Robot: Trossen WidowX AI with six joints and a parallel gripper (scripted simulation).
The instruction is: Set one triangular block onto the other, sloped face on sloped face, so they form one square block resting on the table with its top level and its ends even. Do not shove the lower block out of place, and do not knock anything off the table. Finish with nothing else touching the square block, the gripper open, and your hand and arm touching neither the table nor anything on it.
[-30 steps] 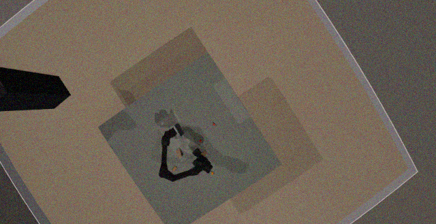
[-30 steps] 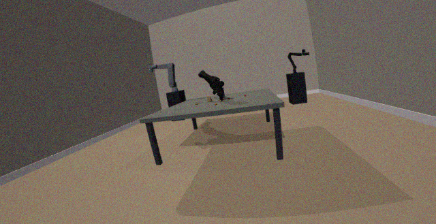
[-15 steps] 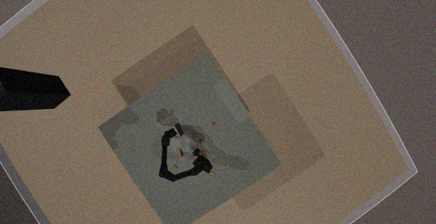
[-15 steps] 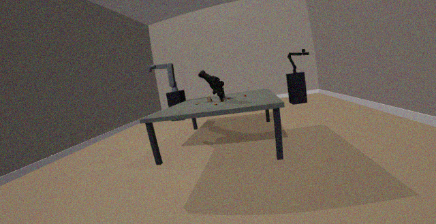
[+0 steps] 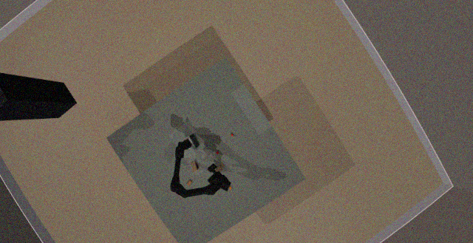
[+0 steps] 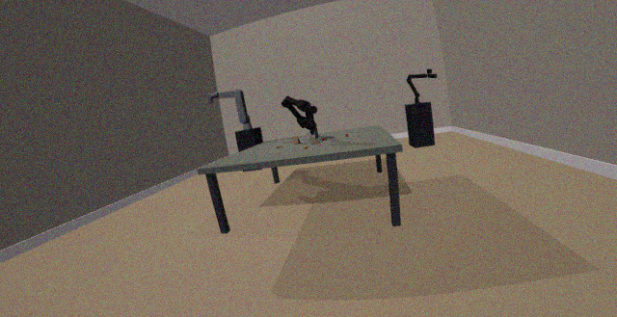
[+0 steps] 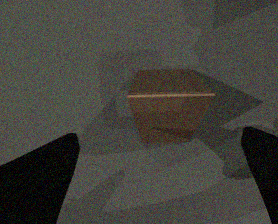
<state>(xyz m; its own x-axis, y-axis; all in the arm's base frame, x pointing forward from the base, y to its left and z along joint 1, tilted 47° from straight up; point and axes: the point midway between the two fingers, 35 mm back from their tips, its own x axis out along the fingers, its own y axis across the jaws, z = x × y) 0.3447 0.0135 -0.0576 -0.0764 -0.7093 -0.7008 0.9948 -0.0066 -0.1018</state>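
A brown triangular block (image 7: 167, 117) lies on the table below the gripper in the wrist view, with a lit edge running across it between two darker faces. It shows small and tan beside the gripper (image 5: 219, 168) (image 6: 314, 141) in the top and exterior views. My gripper (image 5: 213, 168) (image 6: 316, 136) (image 7: 162, 139) is open and empty, its fingers wide apart on either side of that block and above it. Another tan block (image 5: 194, 165) (image 6: 296, 140) stands nearer the arm's base; its shape is too small to tell. I cannot make out two sloped faces together.
Small red objects (image 5: 232, 134) (image 6: 347, 135) lie on the grey-green table (image 5: 148, 154) (image 6: 357, 148), one close to the gripper. Small orange objects (image 5: 189, 182) (image 6: 306, 147) lie on it too. The arm's shadow crosses the table.
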